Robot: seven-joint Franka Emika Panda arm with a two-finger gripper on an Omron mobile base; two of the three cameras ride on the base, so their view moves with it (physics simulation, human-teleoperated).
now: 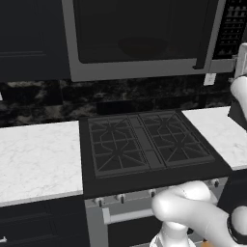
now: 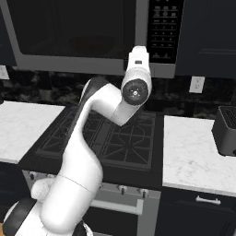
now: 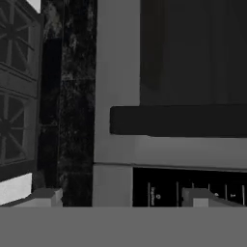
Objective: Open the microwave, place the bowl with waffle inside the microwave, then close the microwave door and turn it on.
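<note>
Above the stove (image 1: pixel 144 144) hangs the shut microwave (image 1: pixel 144 38), and we see its door handle (image 3: pixel 178 120) lying crosswise just ahead of our gripper (image 3: pixel 123 198), jaws spread wide, apparently a little off its line.

The microwave door (image 1: pixel 140 38) stands shut, barring its inside; its dark handle (image 3: pixel 178 120) lies right ahead of the widely parted jaws, with the button panel (image 2: pixel 164 30) just beside it. Below, the stove (image 1: pixel 147 144) top and the white worktop (image 1: pixel 36 159) on both sides offer free passage. A dark box, perhaps a toaster (image 2: pixel 226 130), blocks the far right worktop.
</note>
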